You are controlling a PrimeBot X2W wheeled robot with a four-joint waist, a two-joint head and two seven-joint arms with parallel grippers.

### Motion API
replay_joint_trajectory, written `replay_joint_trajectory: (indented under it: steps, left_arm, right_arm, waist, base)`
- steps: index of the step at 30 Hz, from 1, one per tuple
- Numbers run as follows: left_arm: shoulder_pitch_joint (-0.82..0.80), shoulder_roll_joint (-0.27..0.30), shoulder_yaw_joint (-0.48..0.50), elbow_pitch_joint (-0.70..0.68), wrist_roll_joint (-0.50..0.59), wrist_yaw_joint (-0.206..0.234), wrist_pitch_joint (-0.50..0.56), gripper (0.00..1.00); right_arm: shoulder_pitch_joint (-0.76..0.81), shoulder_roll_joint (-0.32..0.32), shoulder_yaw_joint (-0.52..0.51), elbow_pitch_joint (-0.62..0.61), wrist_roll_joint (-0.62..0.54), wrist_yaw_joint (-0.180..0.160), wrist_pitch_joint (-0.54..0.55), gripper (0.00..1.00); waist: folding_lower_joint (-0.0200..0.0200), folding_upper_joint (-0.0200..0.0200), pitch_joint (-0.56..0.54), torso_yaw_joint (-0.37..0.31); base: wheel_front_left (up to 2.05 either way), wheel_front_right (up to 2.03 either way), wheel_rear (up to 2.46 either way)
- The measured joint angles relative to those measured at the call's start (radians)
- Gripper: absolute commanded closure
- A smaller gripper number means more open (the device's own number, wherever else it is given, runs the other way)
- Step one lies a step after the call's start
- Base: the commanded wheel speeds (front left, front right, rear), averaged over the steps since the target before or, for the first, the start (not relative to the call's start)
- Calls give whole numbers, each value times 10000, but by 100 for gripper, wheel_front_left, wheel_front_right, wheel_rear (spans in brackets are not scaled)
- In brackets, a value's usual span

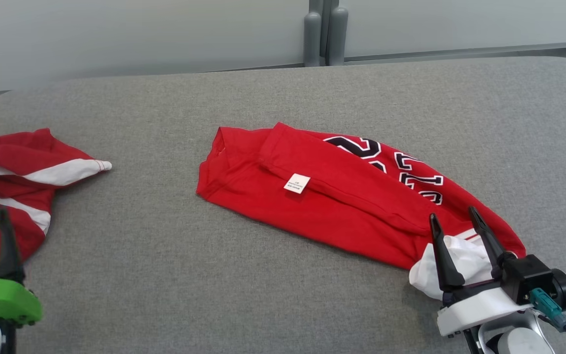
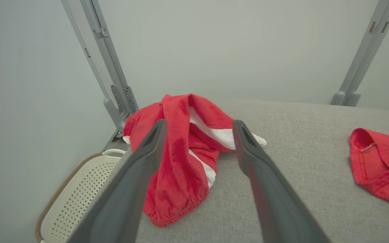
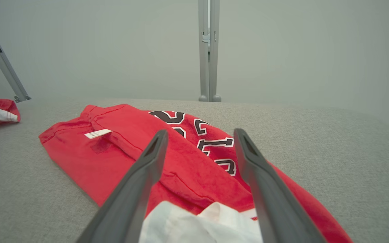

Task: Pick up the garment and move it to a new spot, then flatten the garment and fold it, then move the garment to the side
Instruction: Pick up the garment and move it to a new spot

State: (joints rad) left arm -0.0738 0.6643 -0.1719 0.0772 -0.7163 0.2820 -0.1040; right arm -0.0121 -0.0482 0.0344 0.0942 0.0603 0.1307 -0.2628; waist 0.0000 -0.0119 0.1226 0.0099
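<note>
both grippers open, folded garment at table centre

starting at your far left, the left gripper (image 1: 4, 231) sits at 8 o'clock in the head view. in its own wrist view the left gripper (image 2: 198, 124) has its two fingers spread wide with nothing between them that they grip. beyond those fingers, toward 12 o'clock, lies a crumpled red and white garment (image 2: 181, 162). in the head view that piece (image 1: 13, 191) lies at 9 o'clock, at the left edge of the grey table (image 1: 165, 275). a pale perforated basket (image 2: 76, 202) shows at 7 o'clock in the left wrist view, below the table edge.

moving right, the folded red garment (image 1: 342, 206) lies near the table's centre, its length running from centre toward 4 o'clock. a small white label (image 1: 297, 183) sits on it, and black and white numerals show along its far side. its white part (image 1: 465, 260) bunches at the 4 o'clock end.

at 4 o'clock you have the right gripper (image 1: 452, 214), fingers wide apart over that white end and holding nothing. you cannot tell whether they touch the cloth. from its wrist the right gripper (image 3: 200, 132) points along the garment (image 3: 120, 158) toward 12 o'clock.
</note>
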Motion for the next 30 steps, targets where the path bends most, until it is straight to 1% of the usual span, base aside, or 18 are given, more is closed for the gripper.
replay_joint_trajectory:
  steps: [2, 6, 10, 14, 18, 23, 30]
  left_arm:
    - [340, -320, -161, -332, 153, 176, -330, 0]
    - [875, -838, -550, -700, 477, 324, -945, 0]
    - [1206, -1400, -631, -690, 677, 299, -1390, 0]
    - [1541, -2008, -685, -757, 1037, 284, -1540, 0]
    - [1934, -2690, -447, -855, 1375, 100, -1570, 0]
    - [2410, -3396, 71, -974, 1756, -184, -1572, 0]
    - [2726, -3990, 648, -821, 2213, -729, -1572, 0]
  right_arm:
    - [113, -4, -48, -27, -33, 0, 0, 0]
    - [295, -4, -109, -132, -102, 0, 0, 0]
    - [536, -6, -107, -234, -111, 0, 0, 0]
    - [753, -6, -12, -305, -104, 0, 0, 0]
    - [1127, -8, 40, -470, -2, 0, 0, 0]
    - [1583, -8, 142, -619, 15, 0, 0, 0]
    - [1894, -6, 196, -656, 40, 0, 0, 0]
  waist:
    - [0, 0, -72, 102]
    - [0, 0, -223, 239]
    - [0, 0, -336, 234]
    - [0, 0, -431, 82]
    - [0, 0, -593, -105]
    - [0, 0, -740, -390]
    - [0, 0, -910, -724]
  base:
    - [0, 0, 0]
    - [0, 0, 0]
    - [0, 0, 0]
    - [0, 0, 0]
    - [0, 0, 0]
    - [0, 0, 0]
    - [0, 0, 0]
